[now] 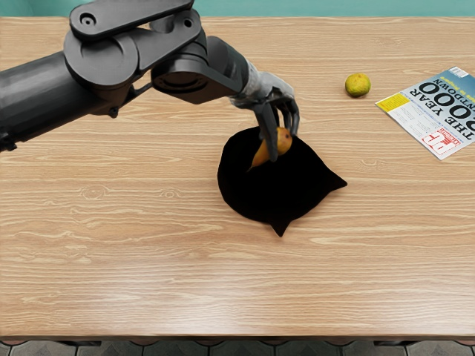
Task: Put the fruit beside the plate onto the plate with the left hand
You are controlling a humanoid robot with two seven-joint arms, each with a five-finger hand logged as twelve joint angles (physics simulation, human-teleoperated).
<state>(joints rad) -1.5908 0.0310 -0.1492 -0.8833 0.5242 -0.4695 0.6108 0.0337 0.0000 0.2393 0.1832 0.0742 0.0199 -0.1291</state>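
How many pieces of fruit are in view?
2. An orange fruit is in the left hand, over the black plate; a yellow-green fruit lies on the table beside the magazine. None seems hidden.

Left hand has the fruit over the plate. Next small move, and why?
Probably lower it slightly, then release. The left hand grips the orange fruit above the far part of the black plate. I cannot tell whether the fruit touches the plate yet.
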